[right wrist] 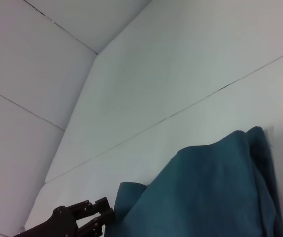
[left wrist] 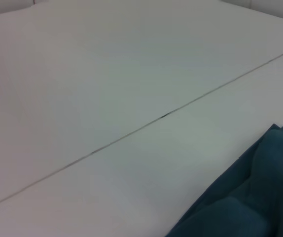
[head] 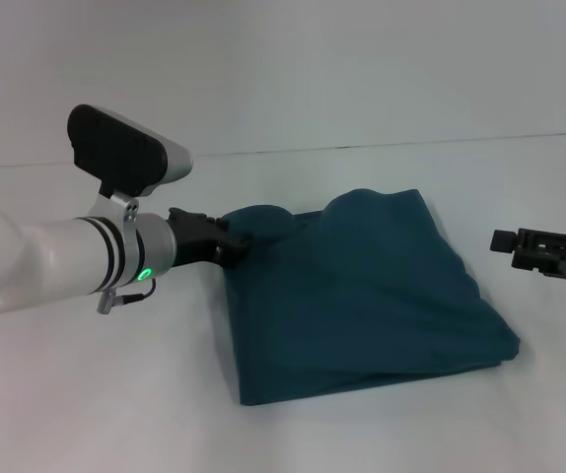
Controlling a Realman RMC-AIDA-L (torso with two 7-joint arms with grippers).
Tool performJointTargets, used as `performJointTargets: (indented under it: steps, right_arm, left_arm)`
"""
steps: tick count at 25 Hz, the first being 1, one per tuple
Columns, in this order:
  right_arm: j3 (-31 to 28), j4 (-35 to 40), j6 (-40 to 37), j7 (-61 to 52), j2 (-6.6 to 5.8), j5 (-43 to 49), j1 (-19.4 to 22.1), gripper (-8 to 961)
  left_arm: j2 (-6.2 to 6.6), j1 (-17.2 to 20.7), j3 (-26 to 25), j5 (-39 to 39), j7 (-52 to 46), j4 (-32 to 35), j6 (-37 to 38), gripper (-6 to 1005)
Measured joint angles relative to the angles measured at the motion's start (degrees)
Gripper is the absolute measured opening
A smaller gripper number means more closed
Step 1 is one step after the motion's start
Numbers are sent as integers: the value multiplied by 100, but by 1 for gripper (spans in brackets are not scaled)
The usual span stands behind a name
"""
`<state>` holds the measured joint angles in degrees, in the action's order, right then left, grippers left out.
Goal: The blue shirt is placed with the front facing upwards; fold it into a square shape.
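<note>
Shirt: the blue shirt [head: 362, 291] lying centre frame on the bench [head: 86, 394], already folded roughly square.
Left tool [head: 236, 242]: part open at shirt's upper-left corner.
Right tool [head: 508, 242]: idling right edge, grip state unclear.
Remaining: tidying bulged edge.

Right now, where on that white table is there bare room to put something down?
Bare table lies in front of the blue shirt, behind it up to the seam line, and between it and the right pincer. It is crowded at the shirt's far-left corner, where the left pincer meets the cloth.
</note>
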<state>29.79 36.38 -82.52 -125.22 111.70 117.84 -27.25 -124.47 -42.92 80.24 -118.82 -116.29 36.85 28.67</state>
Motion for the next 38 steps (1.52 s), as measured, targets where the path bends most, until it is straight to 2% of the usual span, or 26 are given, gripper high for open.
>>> performJointTargets:
  steps: [21,37,38]
  right_arm:
    - [-9,-9,36,-19,-19,-13,-2,751]
    - [-9,-9,35,2,0,-22,20,748]
    - [-9,-9,35,3,0,-22,20,748]
  left_arm:
    - [-7,-118,327,17,39,-19,-9,343]
    - [2,-163,370,8,157,-39,-99,-4]
    - [2,-163,370,8,158,-40,-102,-3]
